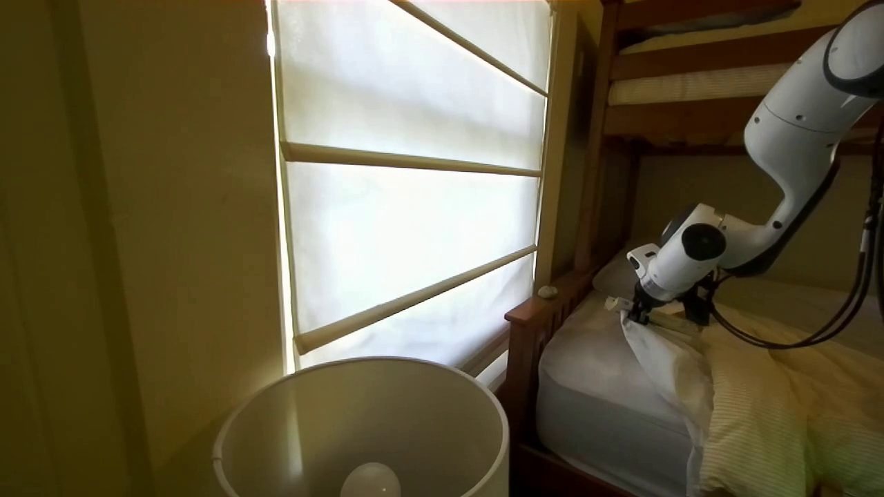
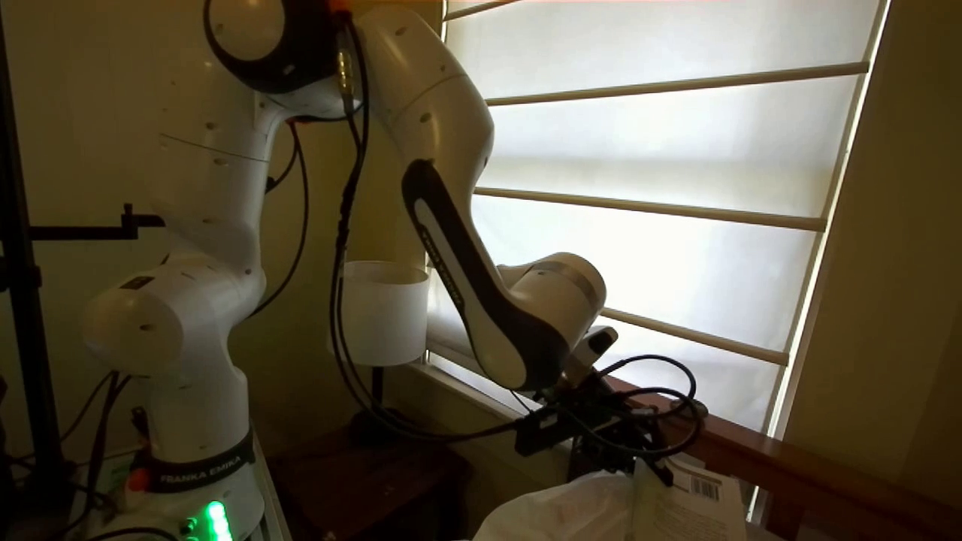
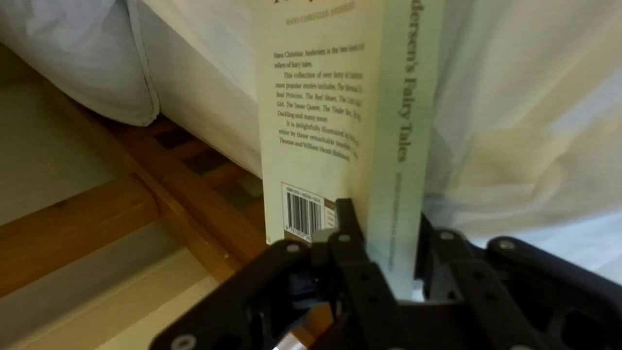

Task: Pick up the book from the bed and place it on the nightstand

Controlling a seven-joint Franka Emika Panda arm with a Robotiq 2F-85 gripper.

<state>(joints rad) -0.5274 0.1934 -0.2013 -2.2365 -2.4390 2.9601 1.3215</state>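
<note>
A pale green book (image 3: 316,121) stands with its spine toward the camera in the wrist view. Its barcode end lies at the jaws. My gripper (image 3: 386,218) has one finger against the back cover and the other on the far side, shut on the book. In an exterior view the book (image 2: 699,500) hangs below the gripper (image 2: 631,458). The bed (image 1: 615,407), with white mattress and pale rumpled bedding, lies under the gripper (image 1: 639,314); whether the book touches it I cannot tell. The dark brown wooden nightstand (image 2: 368,477) shows in an exterior view.
A lamp with a white shade (image 2: 385,312) stands on the nightstand; the shade (image 1: 362,414) looms large near the camera in an exterior view. The brown bed end post (image 1: 528,310) and rail (image 2: 782,458) stand by the window blind (image 1: 414,241). Cables (image 2: 443,436) loop by the wrist.
</note>
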